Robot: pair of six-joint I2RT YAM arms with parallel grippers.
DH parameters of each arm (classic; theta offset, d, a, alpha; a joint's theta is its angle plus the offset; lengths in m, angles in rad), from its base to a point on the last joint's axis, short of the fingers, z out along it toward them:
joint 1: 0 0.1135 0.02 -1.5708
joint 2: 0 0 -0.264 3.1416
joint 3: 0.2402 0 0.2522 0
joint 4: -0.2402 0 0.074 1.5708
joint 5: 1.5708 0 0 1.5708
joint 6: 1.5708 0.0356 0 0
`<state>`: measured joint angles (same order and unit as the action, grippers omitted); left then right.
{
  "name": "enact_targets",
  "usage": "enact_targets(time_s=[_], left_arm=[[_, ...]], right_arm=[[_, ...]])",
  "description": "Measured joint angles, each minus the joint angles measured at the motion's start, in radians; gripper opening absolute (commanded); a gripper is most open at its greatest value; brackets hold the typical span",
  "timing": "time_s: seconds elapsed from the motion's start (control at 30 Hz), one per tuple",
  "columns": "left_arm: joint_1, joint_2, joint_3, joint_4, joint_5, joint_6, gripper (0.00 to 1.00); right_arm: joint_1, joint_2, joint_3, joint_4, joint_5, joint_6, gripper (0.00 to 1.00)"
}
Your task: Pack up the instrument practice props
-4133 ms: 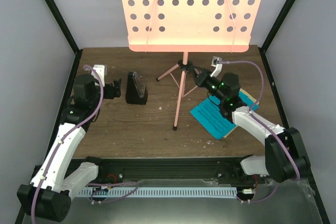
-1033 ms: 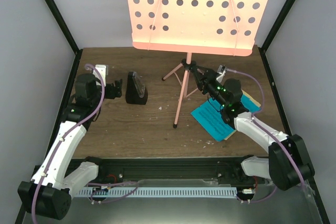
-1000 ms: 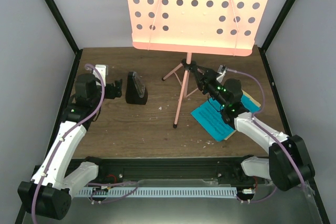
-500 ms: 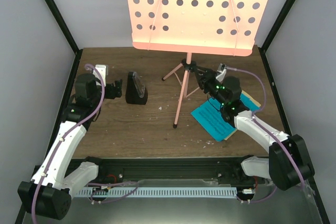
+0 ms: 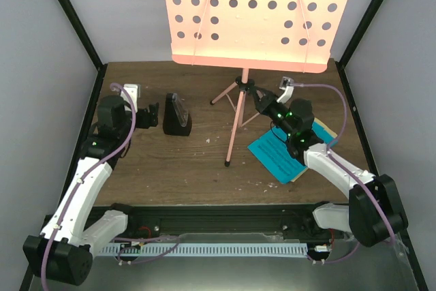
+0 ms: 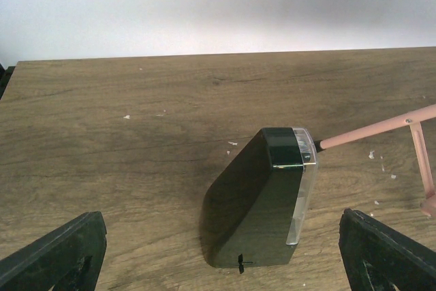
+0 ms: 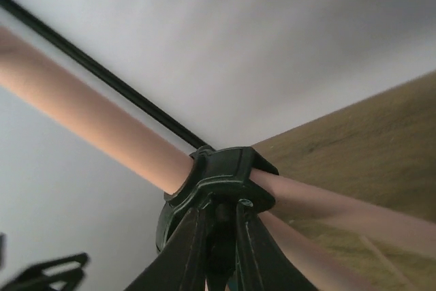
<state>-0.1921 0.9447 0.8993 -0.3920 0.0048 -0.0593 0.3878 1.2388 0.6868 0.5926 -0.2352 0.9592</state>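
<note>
The salmon-pink music stand's perforated desk (image 5: 255, 11) stands at the back, with its thin tripod legs (image 5: 233, 131) spread on the wooden table (image 5: 197, 165). My right gripper (image 5: 254, 97) is shut on the stand's black tripod hub (image 7: 221, 175), with the fingers (image 7: 182, 250) pinching its lower tab. The black pyramid metronome (image 5: 177, 115) stands upright at the left. My left gripper (image 5: 151, 115) is open just left of it; in the left wrist view the metronome (image 6: 262, 209) sits ahead, between the spread fingertips (image 6: 58, 253). Blue sheet music (image 5: 274, 156) lies over a yellow page (image 5: 321, 129) under my right arm.
Black frame posts (image 5: 71, 15) and white walls enclose the table on the left, right and back. A black rail (image 5: 218, 219) runs along the near edge. Small white crumbs (image 5: 208, 140) lie scattered on the wood.
Since four seconds ago the stand's desk has shifted slightly right and turned a little clockwise in my right gripper's hold. Over the last second only my right wrist has rolled a little; my left arm is still.
</note>
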Motion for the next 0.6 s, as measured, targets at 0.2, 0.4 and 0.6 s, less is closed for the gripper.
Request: enact_targets(time_s=[0.2, 0.4, 0.6], left_arm=[[0.0, 0.0, 0.0, 0.0, 0.0, 0.0, 0.94], [0.0, 0.0, 0.0, 0.0, 0.0, 0.0, 0.94], [0.0, 0.0, 0.0, 0.0, 0.0, 0.001, 0.91]], right_arm=[[0.004, -0.004, -0.042, 0.087, -0.008, -0.519, 0.03], [0.009, -0.026, -0.055, 0.084, -0.029, -0.991, 0.43], [0.009, -0.089, -0.057, 0.043, -0.05, -1.157, 0.85]])
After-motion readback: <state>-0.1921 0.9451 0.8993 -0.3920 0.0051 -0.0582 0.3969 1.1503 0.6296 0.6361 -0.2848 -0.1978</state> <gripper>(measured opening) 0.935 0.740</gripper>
